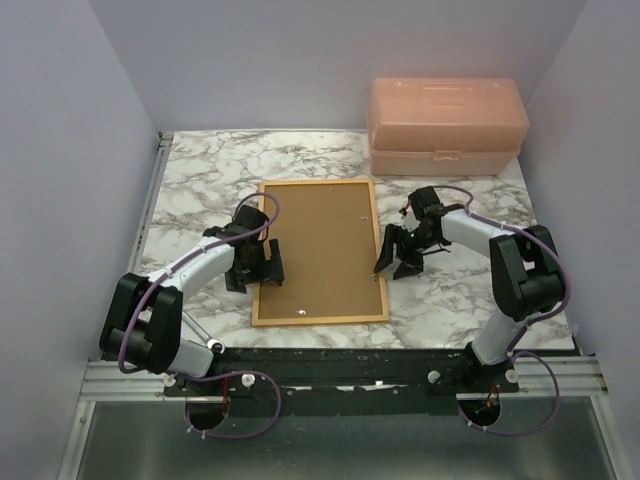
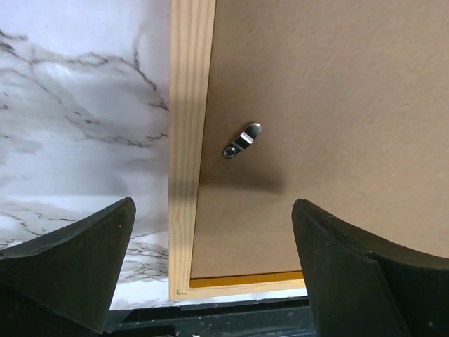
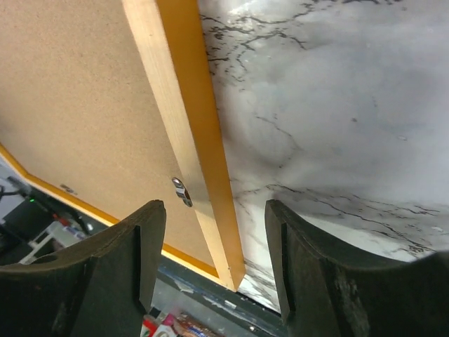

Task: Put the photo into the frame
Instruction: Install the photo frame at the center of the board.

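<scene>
Item: black mounting rail (image 1: 330, 365) along the near edge of a white, grey-veined marble surface (image 1: 200, 170), carrying two white-and-black arms trailing purple cables. Item: left hand (image 1: 257, 272), at the left rail of the frame near its front corner, jaws spread wide and gripping nothing; in its wrist view one finger hangs over bare marble and the other over the board, with the pale wood rail between them. Item: right hand (image 1: 396, 265), at the frame's right rail, jaws parted and holding nothing; its wrist view shows the rail running between the two fingers. Item: thin-edged rectangular orange wooden picture frame (image 1: 320, 319), lying flat and back-up on the middle of the surface between the two hands, long sides running near to far. Item: plain brown backing board (image 1: 325, 250), seated inside the frame and filling its opening. Item: small metal turn clip (image 2: 242, 140), tilted, on the board just inside the left rail; a second clip (image 3: 182, 192) sits at the right rail. Item: the photo, not seen in any view. Item: pink translucent plastic box (image 1: 445, 125), lid closed, at the far right corner, right by the frame's far right corner.
</scene>
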You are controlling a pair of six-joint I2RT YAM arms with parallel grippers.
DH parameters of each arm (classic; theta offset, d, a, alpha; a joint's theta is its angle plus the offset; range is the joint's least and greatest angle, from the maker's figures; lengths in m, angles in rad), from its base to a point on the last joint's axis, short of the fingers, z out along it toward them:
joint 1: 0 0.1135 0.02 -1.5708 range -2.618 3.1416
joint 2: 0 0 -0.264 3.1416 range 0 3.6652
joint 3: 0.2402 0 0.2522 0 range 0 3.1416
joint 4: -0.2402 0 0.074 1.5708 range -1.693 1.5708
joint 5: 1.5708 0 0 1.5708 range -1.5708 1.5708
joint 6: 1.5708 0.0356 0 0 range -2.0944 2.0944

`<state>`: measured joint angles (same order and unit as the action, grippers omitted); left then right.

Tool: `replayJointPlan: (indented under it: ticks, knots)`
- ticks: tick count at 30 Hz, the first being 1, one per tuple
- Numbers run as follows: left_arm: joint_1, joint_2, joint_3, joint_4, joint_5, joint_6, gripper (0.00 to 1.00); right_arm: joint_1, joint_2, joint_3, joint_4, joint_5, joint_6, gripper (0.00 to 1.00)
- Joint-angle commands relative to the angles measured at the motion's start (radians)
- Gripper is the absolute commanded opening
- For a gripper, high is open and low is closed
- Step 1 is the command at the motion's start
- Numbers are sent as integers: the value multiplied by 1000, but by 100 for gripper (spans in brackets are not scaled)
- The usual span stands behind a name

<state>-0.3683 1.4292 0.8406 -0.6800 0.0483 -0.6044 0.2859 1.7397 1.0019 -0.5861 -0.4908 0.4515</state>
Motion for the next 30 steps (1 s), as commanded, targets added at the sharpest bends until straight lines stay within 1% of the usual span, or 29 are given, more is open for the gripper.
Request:
replayJointPlan:
  ticks: [1, 6, 10, 17, 25, 28, 30]
  knots:
    - [5, -27, -77, 75, 58, -22, 93, 64, 8, 55, -57, 155, -17, 65]
    - [4, -26, -112, 116, 85, -30, 86, 128, 37, 112, -100, 308, -24, 61]
    - [4, -15, -100, 112, 92, -16, 78, 162, 61, 143, -120, 375, -28, 58]
    - [4, -9, -102, 131, 143, -16, 75, 214, 71, 154, -131, 383, -28, 58]
    - [3, 3, -118, 156, 178, -20, 69, 226, 28, 125, -120, 367, -18, 64]
    - [4, 6, -120, 163, 184, -20, 67, 231, 34, 119, -118, 376, -22, 63]
    - [3, 8, -119, 165, 186, -21, 66, 237, 46, 115, -121, 400, -25, 60]
